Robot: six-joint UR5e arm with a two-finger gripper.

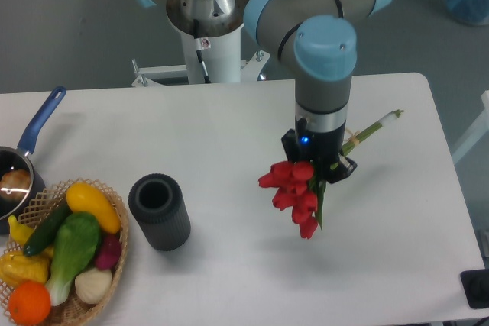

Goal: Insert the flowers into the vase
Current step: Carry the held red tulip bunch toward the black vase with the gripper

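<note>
Layout of the table as we see it

We find the flowers (296,192) in the gripper (317,167) right of centre, stems running far-right; the vase (160,211) stands well apart to their left, the basket (114,253) just left of it, the saucepan (19,166) at the left edge.

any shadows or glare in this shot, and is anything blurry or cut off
Fixed camera view: even, soft light; the flowers cast a faint shadow on the white table below them, the vase a weak one at its base; no strong glare; the picture is slightly soft overall; the basket and saucepan are cropped at the left edge.
</note>
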